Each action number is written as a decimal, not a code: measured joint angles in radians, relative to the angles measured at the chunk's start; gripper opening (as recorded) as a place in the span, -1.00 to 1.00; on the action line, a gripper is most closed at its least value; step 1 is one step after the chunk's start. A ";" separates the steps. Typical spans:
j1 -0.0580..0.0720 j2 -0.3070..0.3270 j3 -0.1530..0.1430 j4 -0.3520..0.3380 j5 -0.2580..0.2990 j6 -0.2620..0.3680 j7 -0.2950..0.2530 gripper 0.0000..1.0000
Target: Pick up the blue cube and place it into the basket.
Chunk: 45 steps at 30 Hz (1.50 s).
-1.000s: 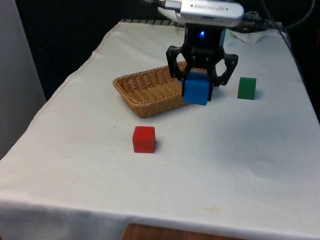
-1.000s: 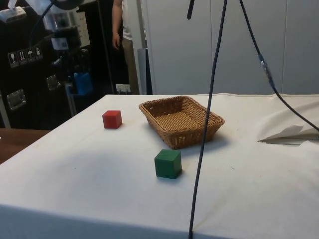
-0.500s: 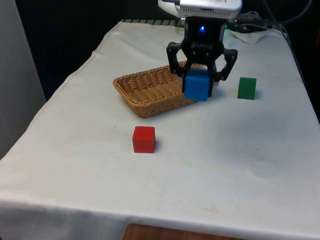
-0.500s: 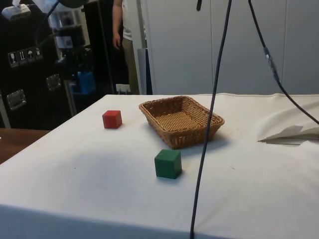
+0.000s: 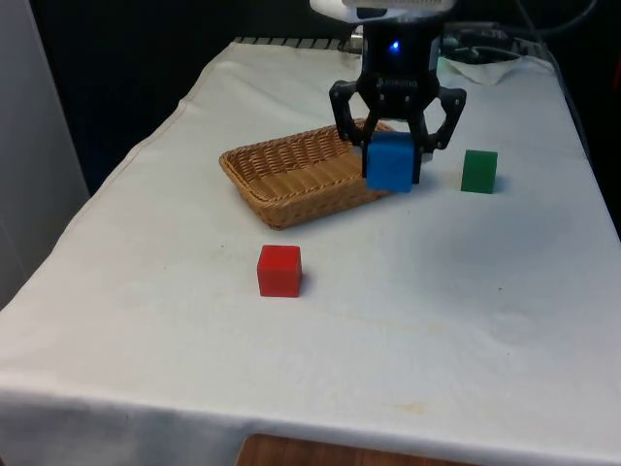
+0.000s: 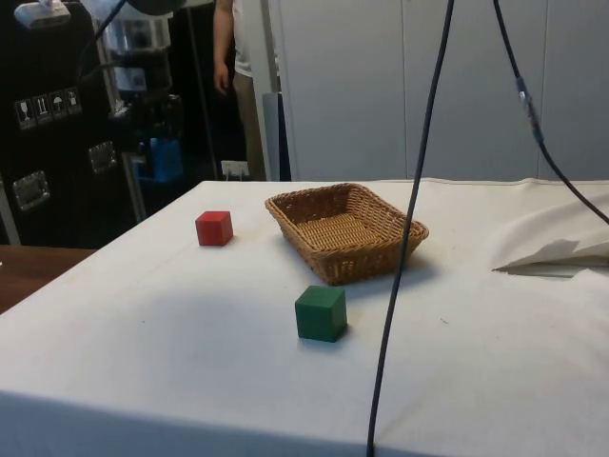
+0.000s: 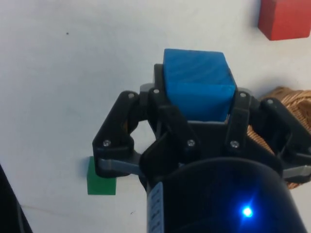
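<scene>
Holding the blue cube [image 5: 391, 161] between its two fingers, the gripper [image 5: 394, 155] hangs above the table [image 5: 437, 291] with the cube lifted clear of the white cloth. Front view, left to right: the basket [image 5: 291, 175] lies to the gripper's side towards the front view's left, its near rim partly hidden behind the cube and fingers; the red cube [image 5: 279, 270] sits on the cloth nearer the camera than the gripper, well apart from it and below the basket's near corner; the green cube [image 5: 478, 171] stands just beside the gripper on the front view's right, apart from the fingers. Side view, left to right: the gripper [image 6: 160, 157] with the blue cube [image 6: 164, 159] appears against the dark cabinets, raised above table level and well apart from the red cube [image 6: 214, 228]; the basket [image 6: 345, 230] stands beyond that, and the green cube [image 6: 321, 313] rests on the cloth in front of it, near but not touching. A person [image 6: 238, 57] stands behind the table. Wrist view: the blue cube [image 7: 197, 85] is clamped between the fingers [image 7: 160, 104], with the green cube [image 7: 101, 178] on the cloth to one side, the red cube [image 7: 284, 18] ahead of the fingertips, and the basket's [image 7: 286, 104] woven edge on the other side.
</scene>
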 measured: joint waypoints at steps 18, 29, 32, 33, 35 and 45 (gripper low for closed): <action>-0.011 -0.124 -0.018 -0.196 0.008 0.049 -0.067 -0.99; -0.016 -0.196 -0.038 -0.310 0.008 0.074 -0.112 -0.99; -0.017 -0.213 -0.042 -0.343 0.008 0.086 -0.125 -0.99; -0.017 -0.213 -0.042 -0.343 0.008 0.086 -0.125 -0.99; -0.019 -0.230 -0.049 -0.372 0.008 0.095 -0.140 -0.99; -0.025 -0.280 -0.068 -0.478 0.008 0.136 -0.187 -0.99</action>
